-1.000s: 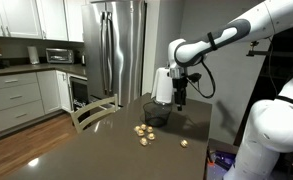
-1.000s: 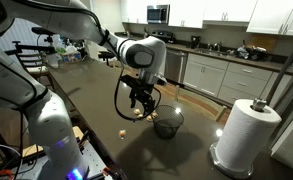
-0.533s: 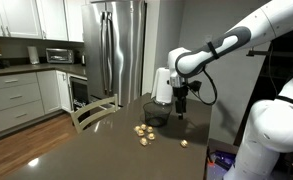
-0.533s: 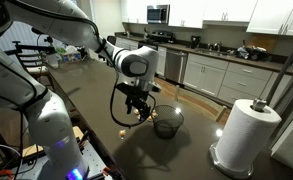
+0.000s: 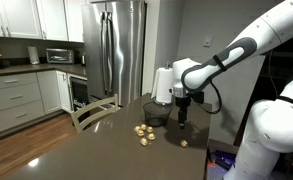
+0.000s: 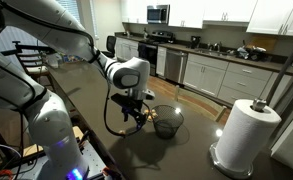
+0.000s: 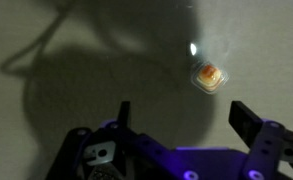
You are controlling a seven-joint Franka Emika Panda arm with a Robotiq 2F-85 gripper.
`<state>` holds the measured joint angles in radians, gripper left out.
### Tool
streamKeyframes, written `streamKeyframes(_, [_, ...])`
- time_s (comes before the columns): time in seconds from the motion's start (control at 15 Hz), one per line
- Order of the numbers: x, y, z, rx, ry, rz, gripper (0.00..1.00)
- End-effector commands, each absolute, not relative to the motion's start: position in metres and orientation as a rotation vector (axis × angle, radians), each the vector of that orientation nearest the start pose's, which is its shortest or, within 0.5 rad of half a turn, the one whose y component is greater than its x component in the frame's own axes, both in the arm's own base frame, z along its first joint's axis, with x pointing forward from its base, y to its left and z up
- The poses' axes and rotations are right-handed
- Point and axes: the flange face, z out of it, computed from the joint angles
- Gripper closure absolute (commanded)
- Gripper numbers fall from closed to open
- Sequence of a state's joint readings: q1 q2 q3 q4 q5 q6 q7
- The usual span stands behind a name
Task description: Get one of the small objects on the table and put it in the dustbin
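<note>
Close to one edge of the table (image 5: 86,150), apart from the other lumps (image 5: 143,131), the small object (image 7: 209,75) lies just beneath the gripper (image 7: 186,122), whose jaws stand wide apart and empty. The dustbin (image 5: 156,112) stands nearby. The gripper has dropped lower than a second ago.

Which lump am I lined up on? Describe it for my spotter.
On the dark table, find the black dustbin beside the white roll. Most tan lumps cluster before it; the small object lies alone, apart, nearest the open claw.
</note>
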<state>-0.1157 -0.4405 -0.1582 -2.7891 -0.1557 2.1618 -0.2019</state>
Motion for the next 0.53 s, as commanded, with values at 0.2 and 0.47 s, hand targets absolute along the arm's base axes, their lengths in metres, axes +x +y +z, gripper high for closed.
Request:
streamKeyframes(0.2, [0.338,-0.065,0.322,-3.117,-0.182,0.259,0.0])
streamKeyframes(0.47, [0.343,-0.057,0.315,-3.12,-0.233,0.255,0.0])
